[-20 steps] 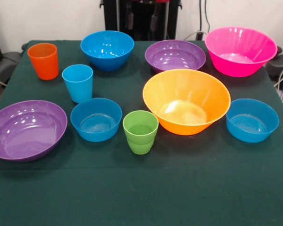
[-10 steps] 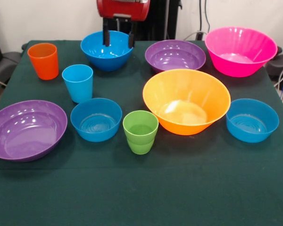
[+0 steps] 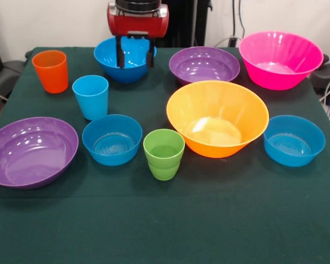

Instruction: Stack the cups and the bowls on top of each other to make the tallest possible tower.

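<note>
In the front view, the gripper (image 3: 135, 59) hung open in front of the far blue bowl (image 3: 125, 58), holding nothing. No tower stood yet; cups and bowls sat apart on the green cloth (image 3: 165, 225), leaving room all round.

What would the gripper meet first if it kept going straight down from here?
Probably the green cloth: the open gripper hangs in front of the far blue bowl, jaws pointing down at the cloth. One view leaves depth unclear, so it may hit a bowl instead.
</note>
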